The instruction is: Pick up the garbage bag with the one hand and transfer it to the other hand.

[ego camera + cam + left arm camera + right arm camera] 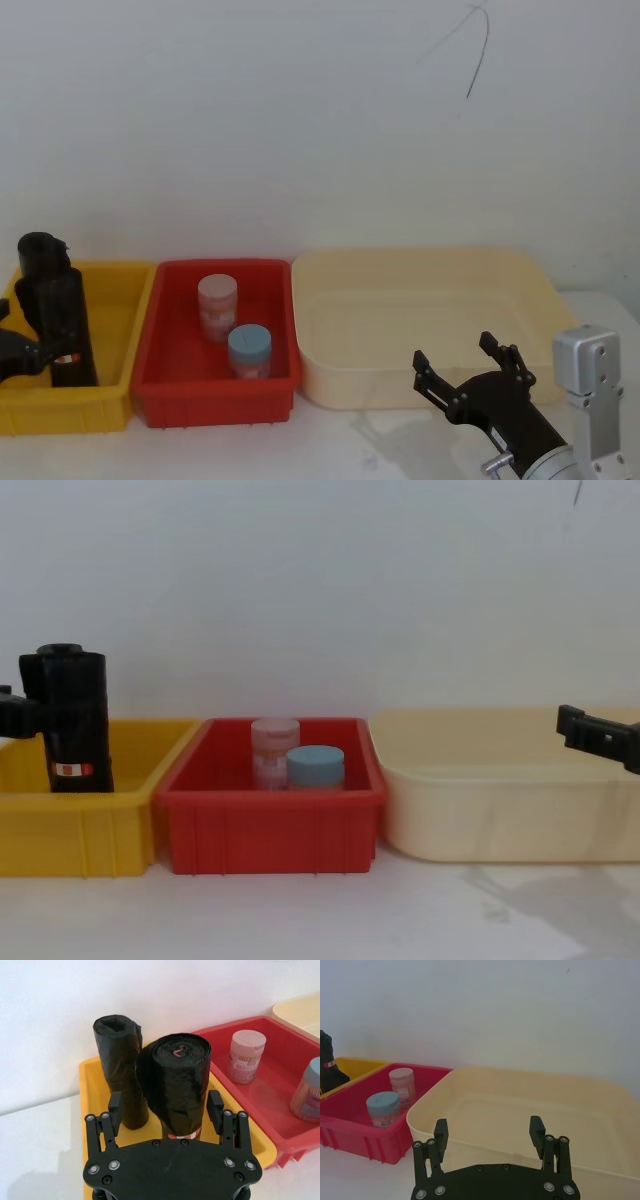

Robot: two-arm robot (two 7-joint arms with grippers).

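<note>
**Left claw spread around the garbage bag in the yellow bin**

The garbage bag [175,1080] stands upright in the yellow bin [115,330], towards that bin's front edge and slightly right of its middle; a small red-and-white label [70,769] wraps it near the bottom. A slimmer, looser black roll [117,1065] stands just behind it, nearer the bin's back left corner; whether the two rolls touch cannot be told.

The left claw [165,1102] is at the yellow bin with its fingers spread, one on each side of the garbage bag; one finger [215,1105] sits close against the bag's side, the other [115,1106] stands off from it, in front of the slimmer roll; the bag is not pinched.

The right claw [489,1130] hangs over the table [300,920] near its right front corner, fingers spread with nothing between them, just before the front wall of the cream tub [420,300].

The yellow bin sits at the table's left edge, the red bin [175,340] beside it in the middle, the cream tub to the right; in the red bin stand a pink-lidded jar [217,305] towards the back and a blue-lidded jar [249,350] near the front right corner.
</note>
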